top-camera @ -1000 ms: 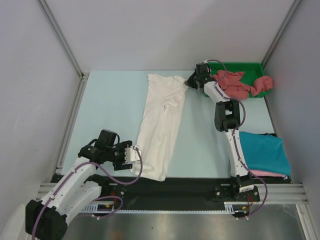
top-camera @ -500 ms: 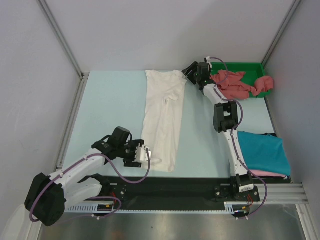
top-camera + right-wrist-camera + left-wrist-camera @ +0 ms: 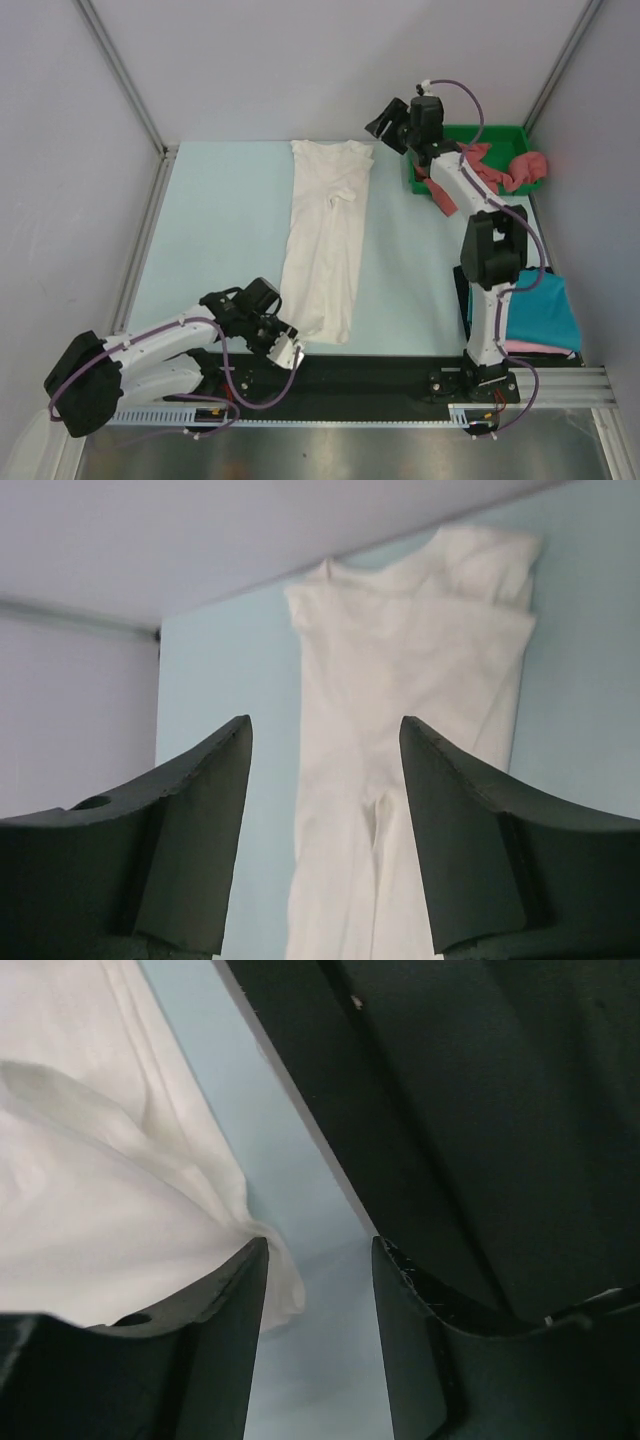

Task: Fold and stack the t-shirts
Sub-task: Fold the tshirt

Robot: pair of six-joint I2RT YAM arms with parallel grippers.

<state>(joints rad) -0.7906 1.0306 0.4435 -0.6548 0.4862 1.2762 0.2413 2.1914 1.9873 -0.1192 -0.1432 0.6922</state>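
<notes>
Left wrist view is showing the left gripper (image 3: 320, 1245) spread beside the white t-shirt (image 3: 90, 1190) hem, the right gripper (image 3: 325, 722) hovering spread, empty.

Bright even light, faint soft shadows, top view sharp, white t-shirt (image 3: 400, 680) blurred in wrist views

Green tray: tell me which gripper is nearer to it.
Right. The right gripper hangs beside the green tray; the left gripper is across the table, by the white t-shirt.
</notes>
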